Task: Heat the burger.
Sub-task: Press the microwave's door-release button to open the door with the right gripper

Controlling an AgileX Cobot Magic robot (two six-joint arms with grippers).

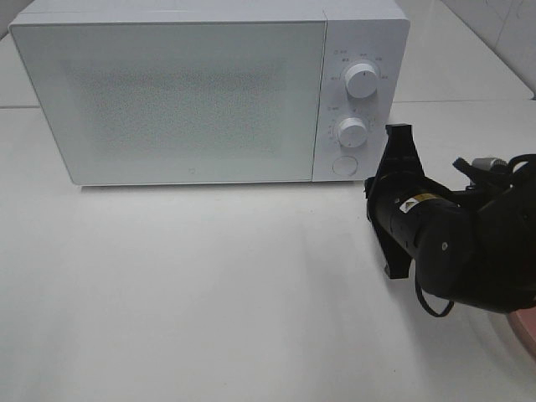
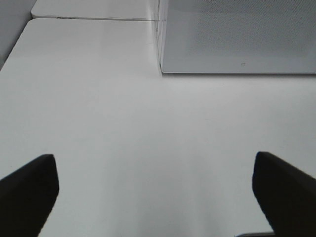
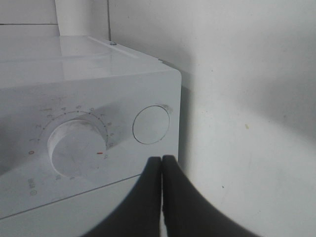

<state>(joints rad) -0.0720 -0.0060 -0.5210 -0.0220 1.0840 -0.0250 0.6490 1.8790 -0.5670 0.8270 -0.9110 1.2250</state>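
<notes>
- White table (image 1: 209,285) everywhere, smooth and a bit shiny. Seen from the left wrist, a seam (image 2: 94,19) runs between this tabletop and another white one behind it.
- White microwave (image 1: 167,92) sits at the back of the table. Its speckled grey door (image 1: 176,96) is closed and I can't see through it.
- No idea where the burger is; none of the views show it.
- Control panel has an upper knob (image 1: 362,80), a lower knob (image 1: 353,131) and a round button (image 1: 344,165) under those.
- Right gripper (image 3: 162,159) is clenched, fingers pressed together with nothing between them. It points at the panel just below the round button; can't tell if it's touching.
- Left gripper (image 2: 153,155) is spread wide over bare table, holding nothing.
- Sliver of a pinkish curved edge (image 1: 523,331) at the table's right side, beside the right arm.
</notes>
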